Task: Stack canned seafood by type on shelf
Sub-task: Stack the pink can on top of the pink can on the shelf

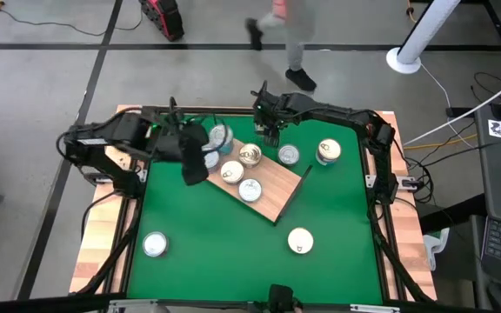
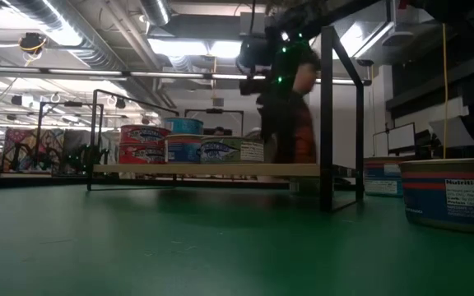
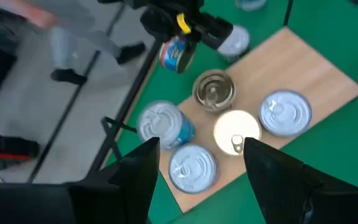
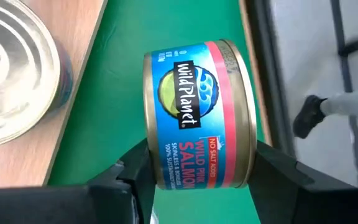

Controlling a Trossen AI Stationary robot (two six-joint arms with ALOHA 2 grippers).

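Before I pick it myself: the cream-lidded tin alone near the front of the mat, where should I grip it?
Come straight down from above and pinch the curved side wall of the cream-lidded tin across its width. It stands upright, lid up, on the green mat, with nothing beside it.

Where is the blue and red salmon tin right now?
The salmon tin is held on its side in the right gripper, lifted above the green mat near the table's far edge, just beyond the wooden board and its tins.
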